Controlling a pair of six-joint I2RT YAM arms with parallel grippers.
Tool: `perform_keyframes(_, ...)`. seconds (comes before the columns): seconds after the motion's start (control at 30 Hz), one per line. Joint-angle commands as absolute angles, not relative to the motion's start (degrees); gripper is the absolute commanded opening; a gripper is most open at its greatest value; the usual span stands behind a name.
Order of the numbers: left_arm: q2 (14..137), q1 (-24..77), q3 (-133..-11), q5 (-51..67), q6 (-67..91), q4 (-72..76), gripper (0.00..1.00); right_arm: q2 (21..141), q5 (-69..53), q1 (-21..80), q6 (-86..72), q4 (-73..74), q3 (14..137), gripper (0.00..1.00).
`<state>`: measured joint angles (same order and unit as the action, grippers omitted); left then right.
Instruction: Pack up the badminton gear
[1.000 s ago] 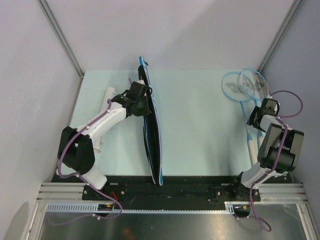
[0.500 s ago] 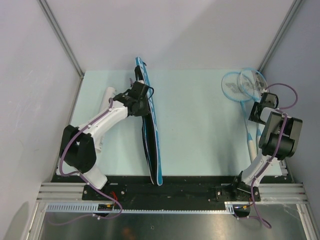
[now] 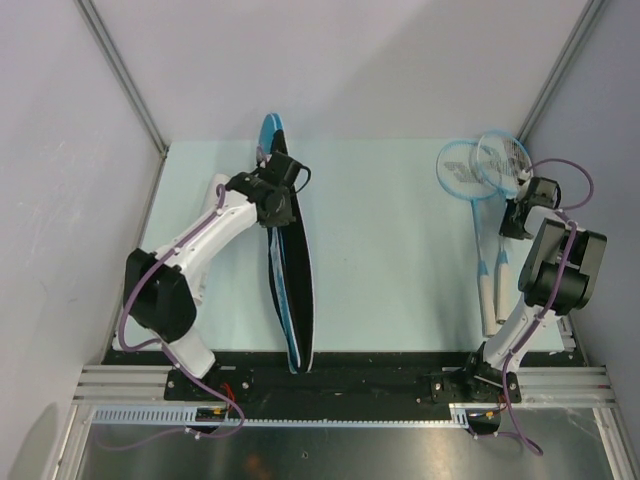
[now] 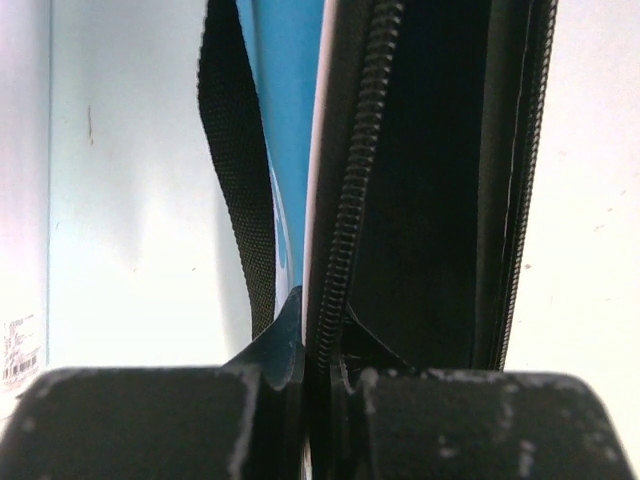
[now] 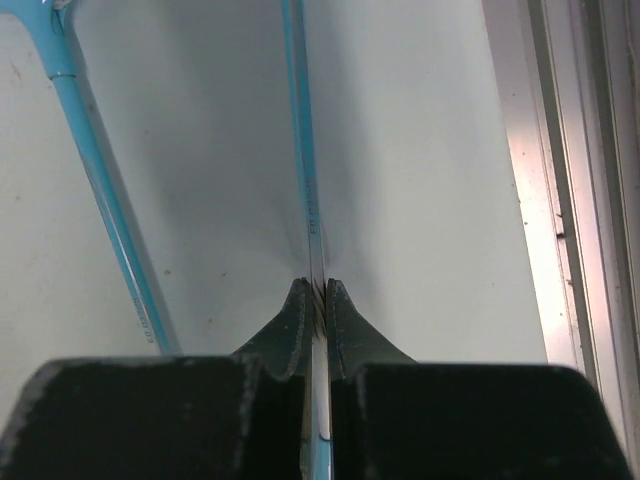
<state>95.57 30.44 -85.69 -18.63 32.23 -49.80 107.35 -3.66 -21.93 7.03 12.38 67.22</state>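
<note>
The long blue racket bag [image 3: 290, 290] with black edging stands on its edge left of centre, running from the back towards the near edge. My left gripper [image 3: 276, 197] is shut on its zipper edge [image 4: 345, 200], and a black strap [image 4: 235, 170] hangs beside it. Two light-blue rackets [image 3: 462, 170] with white handles [image 3: 490, 300] lie at the right, their heads overlapping. My right gripper [image 3: 517, 216] is shut on the thin shaft [image 5: 305, 150] of the right-hand racket. The other racket's shaft [image 5: 100, 190] lies to its left. A white tube [image 3: 217, 190] lies partly under the left arm.
Grey walls close in the pale green table [image 3: 400, 260] at the left, back and right. A metal rail [image 5: 580, 150] runs along the right edge, close to my right gripper. The black mounting bar [image 3: 380, 380] lies along the near edge.
My right gripper has shut on the racket shaft, and the rackets have shifted left. My left gripper moved the bag slightly left, swinging its near end leftward.
</note>
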Motion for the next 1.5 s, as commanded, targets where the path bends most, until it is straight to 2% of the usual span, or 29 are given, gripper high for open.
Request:
perform_keyframes(0.0, 96.59, 30.59, -88.51, -22.85, 35.68, -53.0, 0.0, 100.91, -0.45, -22.06, 0.27, 13.88, 71.37, 0.0)
perform_keyframes(0.13, 102.1, 29.71, -89.82, -19.17, 38.32, -53.0, 0.0, 95.28, -2.89, -17.68, -4.13, 15.99, 71.63, 0.0)
perform_keyframes(0.27, 106.61, 28.13, -93.15, -13.45, 40.16, -53.35, 0.0, 92.11, -13.42, -13.19, -8.87, 17.22, 71.54, 0.0)
perform_keyframes(0.5, 105.47, 26.9, -94.48, -10.64, 39.56, -52.39, 0.0, 86.41, -29.93, -4.58, -13.79, 19.68, 71.54, 0.0)
perform_keyframes(0.67, 103.45, 25.06, -93.44, -6.08, 35.95, -48.35, 0.0, 83.59, -32.44, 5.41, -13.99, 21.7, 70.58, 0.0)
perform_keyframes(0.77, 102.92, 23.21, -92.64, -4.49, 34.72, -46.32, 0.0, 82.53, -28.67, 14.02, -9.17, 23.99, 69.79, 0.0)
perform_keyframes(0.9, 103.27, 21.1, -91.67, -2.47, 33.32, -45.88, 0.0, 79.64, -12.79, 25.01, -4.32, 24.18, 66.98, 0.0)
perform_keyframes(1.07, 101.61, 19.95, -88.43, 0.86, 31.82, -42.2, 0.0, 76.47, -0.37, 33.12, -1.24, 22.06, 63.64, 0.0)
perform_keyframes(1.3, 99.14, 19.16, -85.69, 2.29, 31.03, -39.02, 0.0, 73.75, 28.16, 43.76, 6.85, 23.38, 59.95, 0.0)
perform_keyframes(1.47, 99.4, 18.2, -85.43, 3.51, 31.29, -38.32, 0.0, 73.48, 40.06, 50.87, 10.28, 23.99, 58.97, 0.0)
